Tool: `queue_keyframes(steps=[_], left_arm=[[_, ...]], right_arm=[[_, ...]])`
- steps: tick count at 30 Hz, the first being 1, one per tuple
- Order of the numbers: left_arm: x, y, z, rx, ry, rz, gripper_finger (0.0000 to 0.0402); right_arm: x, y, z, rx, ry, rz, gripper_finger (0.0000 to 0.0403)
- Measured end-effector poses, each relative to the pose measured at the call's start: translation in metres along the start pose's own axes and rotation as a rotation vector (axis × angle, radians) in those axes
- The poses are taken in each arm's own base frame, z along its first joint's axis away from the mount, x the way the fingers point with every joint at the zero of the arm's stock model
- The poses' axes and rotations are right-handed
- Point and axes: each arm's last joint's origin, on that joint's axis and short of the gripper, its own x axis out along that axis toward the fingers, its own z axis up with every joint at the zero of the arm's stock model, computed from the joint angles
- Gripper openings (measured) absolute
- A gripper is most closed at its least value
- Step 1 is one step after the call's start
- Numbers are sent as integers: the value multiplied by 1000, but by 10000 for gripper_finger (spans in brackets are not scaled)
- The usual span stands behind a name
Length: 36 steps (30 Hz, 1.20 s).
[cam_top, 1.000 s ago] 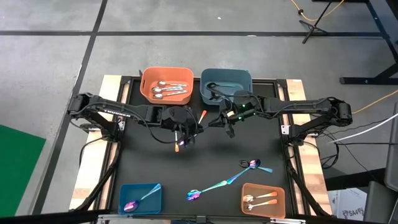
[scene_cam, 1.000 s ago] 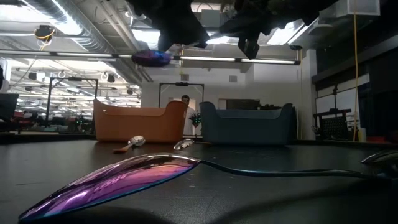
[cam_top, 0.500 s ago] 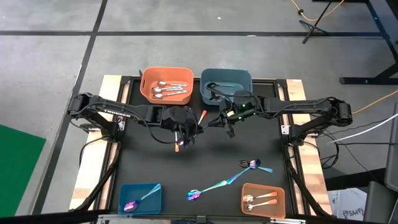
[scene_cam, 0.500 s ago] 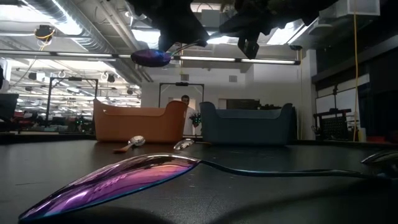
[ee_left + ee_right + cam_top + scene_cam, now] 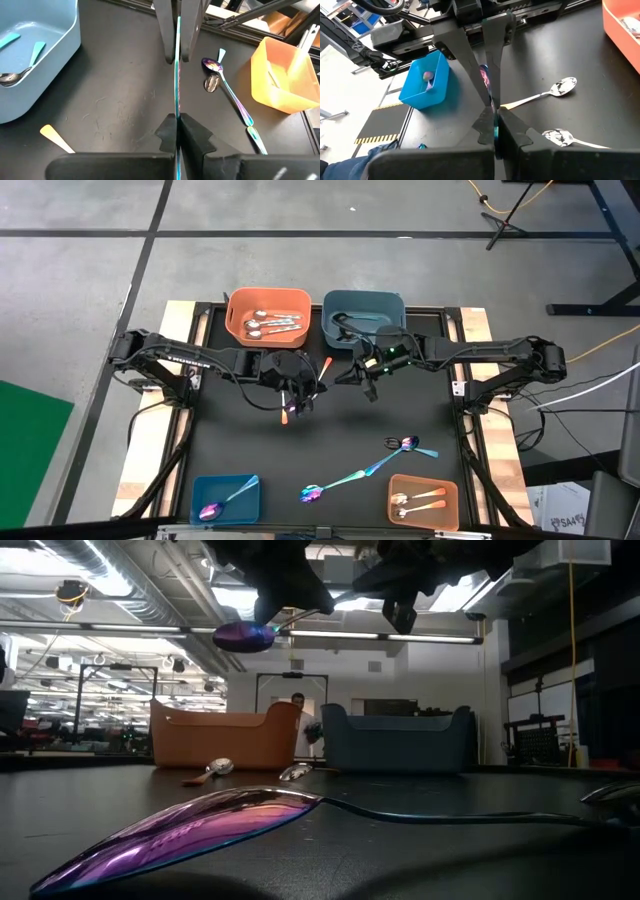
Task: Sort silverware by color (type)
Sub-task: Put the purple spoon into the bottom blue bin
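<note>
An iridescent purple spoon with a teal handle hangs in the air between both grippers above the table's middle. Its bowl (image 5: 245, 636) shows to the left of my left gripper (image 5: 285, 600), and again (image 5: 484, 75) beside that gripper's grey fingers. My left gripper (image 5: 177, 122) is shut on the handle. My right gripper (image 5: 495, 122), just right of it (image 5: 352, 375), is shut on the same handle. Two more iridescent spoons (image 5: 355, 475) (image 5: 405, 444) lie flat on the table. An orange-handled spoon (image 5: 540, 97) and a silver spoon (image 5: 565, 135) lie below the grippers. My left gripper pinches the spoon's teal handle (image 5: 177, 100) between its two fingers, with the handle lying along the fingers. The spoon is lifted clear, with the bowl end lower. My right gripper pinches the handle (image 5: 495, 131) between its two fingers, coming level from the table's right side. The handle shows edge-on as a thin teal line.
Far side: an orange bin (image 5: 232, 320) holding silver spoons and a grey-blue bin (image 5: 400, 305). Near side: a blue bin (image 5: 196, 485) holding an iridescent spoon and an orange bin (image 5: 392, 485) holding orange-handled spoons. A person stands in the room beyond the table (image 5: 297, 700).
The held spoon has tipped a little. Its bowl has sunk slightly, and its handle now shows slanting up toward the right in the low view. Both arms have kept their places.
</note>
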Motion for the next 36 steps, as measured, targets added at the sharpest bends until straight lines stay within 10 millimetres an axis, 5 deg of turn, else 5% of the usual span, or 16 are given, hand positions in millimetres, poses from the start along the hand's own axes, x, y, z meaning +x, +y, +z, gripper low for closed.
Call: queue_keyframes(steps=[7,20,28,36], left_arm=[[0,0,0,3,0,0,3],[-1,-8,-6,-18,62,-71,2],[-20,-44,-24,-70,183,-178,2],[-49,-108,-56,-172,237,-230,2]], right_arm=[[0,0,0,11,3,1,25],[-2,1,-1,15,14,11,135],[-16,6,6,-29,-28,20,138],[-25,7,8,-52,-44,-6,138]])
